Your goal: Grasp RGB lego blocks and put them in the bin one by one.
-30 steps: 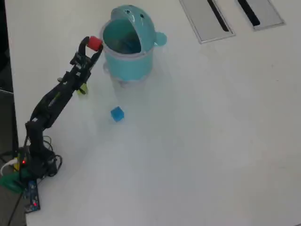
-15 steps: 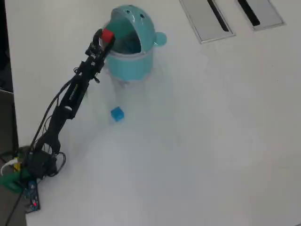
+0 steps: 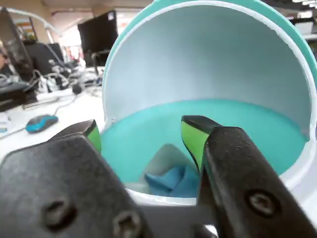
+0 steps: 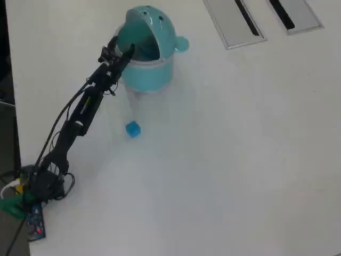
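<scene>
The bin (image 4: 148,78) is a light teal bucket at the back of the table, its domed lid (image 4: 158,22) tipped open. My gripper (image 4: 121,48) is at the bin's left rim in the overhead view, open and holding nothing. In the wrist view the gripper (image 3: 142,126) spreads its green-padded fingers (image 3: 192,140) over the bin's mouth, facing the teal inner wall (image 3: 247,130) and the pale inside of the lid (image 3: 208,59). Something blue (image 3: 173,181) lies at the bin's bottom. A blue lego block (image 4: 132,129) sits on the table in front of the bin.
Two flat grey panels (image 4: 233,21) (image 4: 296,14) with dark slots lie at the back right. The arm's base and cables (image 4: 32,189) sit at the table's left front edge. The white table (image 4: 229,160) stretches out to the right.
The gripper carried the red block to the right over the bin's rim, then opened. The red block is gone from the jaws and out of sight.
</scene>
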Available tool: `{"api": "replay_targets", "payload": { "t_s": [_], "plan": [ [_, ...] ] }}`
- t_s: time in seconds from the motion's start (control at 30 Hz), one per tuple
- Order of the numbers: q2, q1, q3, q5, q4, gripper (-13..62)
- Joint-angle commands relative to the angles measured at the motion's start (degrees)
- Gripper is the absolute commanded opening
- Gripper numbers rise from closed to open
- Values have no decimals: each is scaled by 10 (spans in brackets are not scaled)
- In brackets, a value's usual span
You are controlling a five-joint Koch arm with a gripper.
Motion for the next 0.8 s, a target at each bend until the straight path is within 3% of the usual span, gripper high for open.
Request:
{"api": "replay_targets", "payload": {
  "t_s": [0.0, 0.1, 0.77],
  "plan": [
    [21, -1, -93, -21, 47, 332],
    [-17, -9, -203, -17, 161, 333],
    [186, -50, -201, 20, 526, 330]
  ]
}}
